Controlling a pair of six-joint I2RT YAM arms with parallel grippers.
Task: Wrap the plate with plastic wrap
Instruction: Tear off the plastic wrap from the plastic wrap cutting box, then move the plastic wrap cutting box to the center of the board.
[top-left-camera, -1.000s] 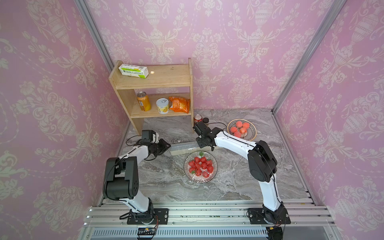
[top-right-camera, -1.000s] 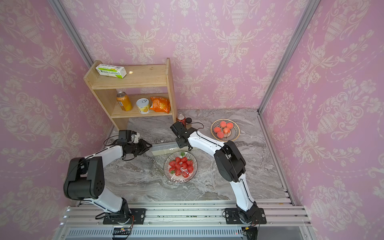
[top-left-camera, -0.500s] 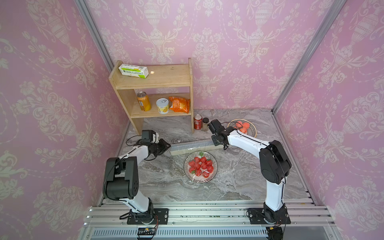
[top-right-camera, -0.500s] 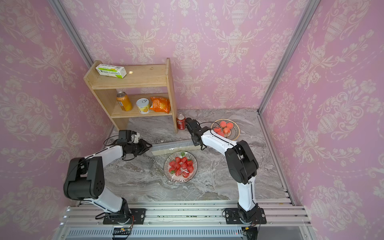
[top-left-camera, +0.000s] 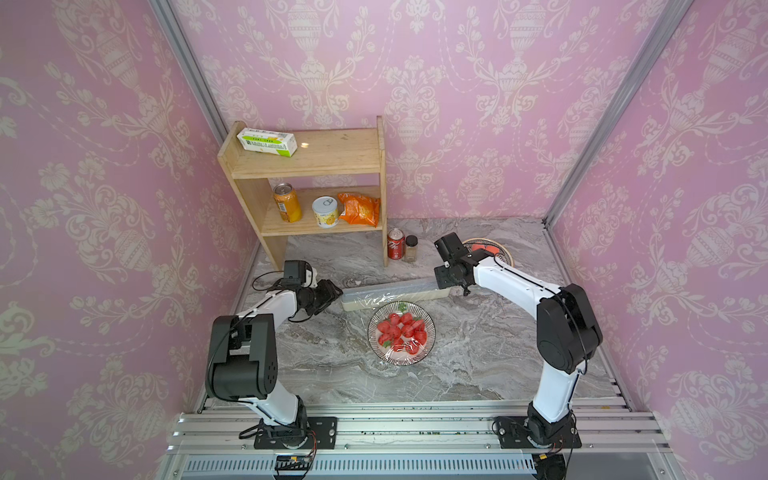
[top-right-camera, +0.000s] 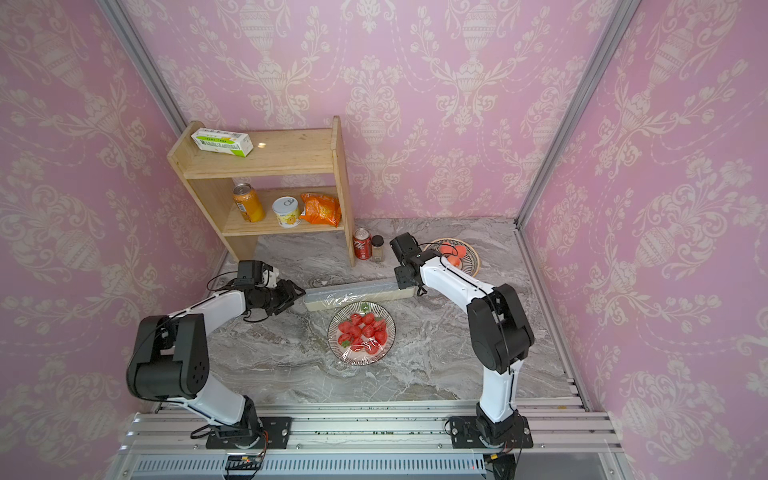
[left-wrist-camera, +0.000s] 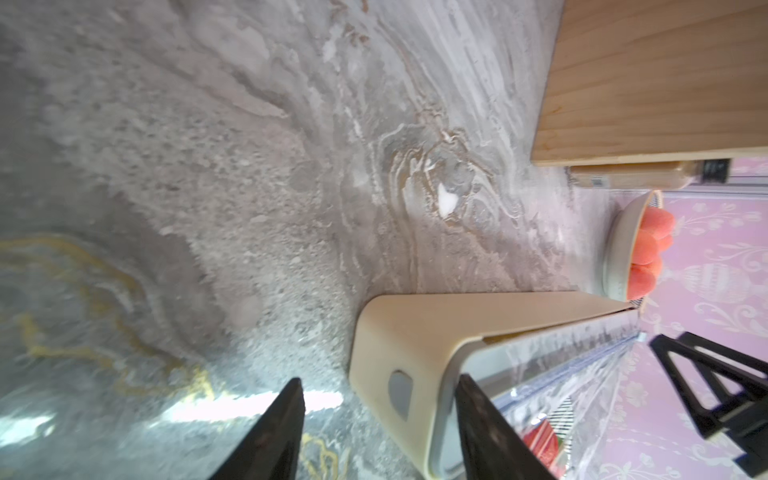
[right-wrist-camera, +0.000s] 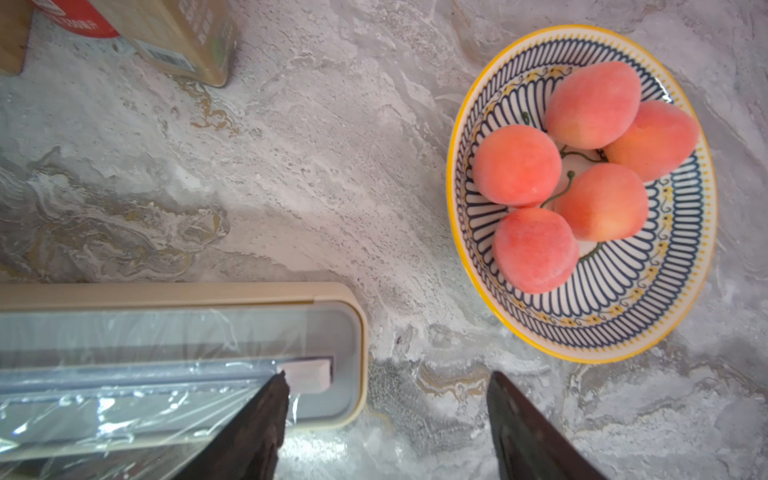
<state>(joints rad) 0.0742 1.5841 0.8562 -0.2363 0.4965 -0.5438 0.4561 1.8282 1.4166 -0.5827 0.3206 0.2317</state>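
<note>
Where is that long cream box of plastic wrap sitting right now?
In both top views the cream box lies flat on the marble table, right behind the strawberry plate and in front of the wooden shelf.

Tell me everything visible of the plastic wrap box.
The plastic wrap box is long, narrow, cream with a grey translucent top. It lies flat on the marble table behind the strawberry plate, clear film trailing from it onto that plate. The left gripper and right gripper stand open at its ends.
</note>
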